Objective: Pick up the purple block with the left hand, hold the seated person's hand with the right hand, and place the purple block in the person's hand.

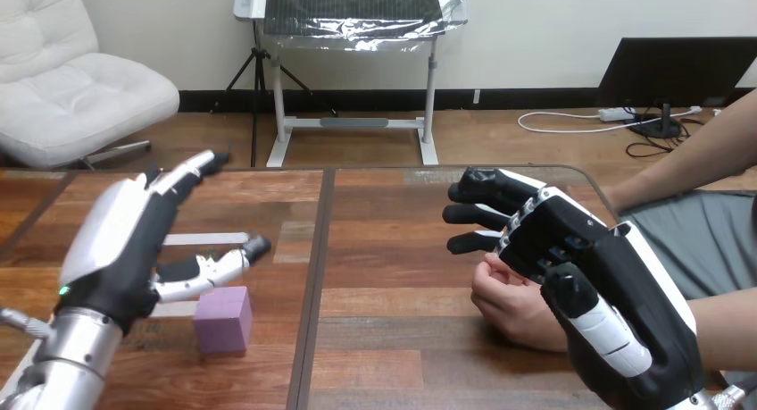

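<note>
We count one purple block [223, 319], one person's hand [511, 305], one wooden table [393, 249], and two robot hands: left hand [125, 240], right hand [589, 267].

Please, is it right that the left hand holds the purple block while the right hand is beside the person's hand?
No: the head view shows the purple block on the table, by the open left hand; the rest is right.

I am looking from my head, forward and down across the table [393, 276], which is stretching away from me. My left hand [120, 249] is coming in at the lower left and my right hand [580, 267] at the lower right, both sitting close under the lens and looming large.
</note>
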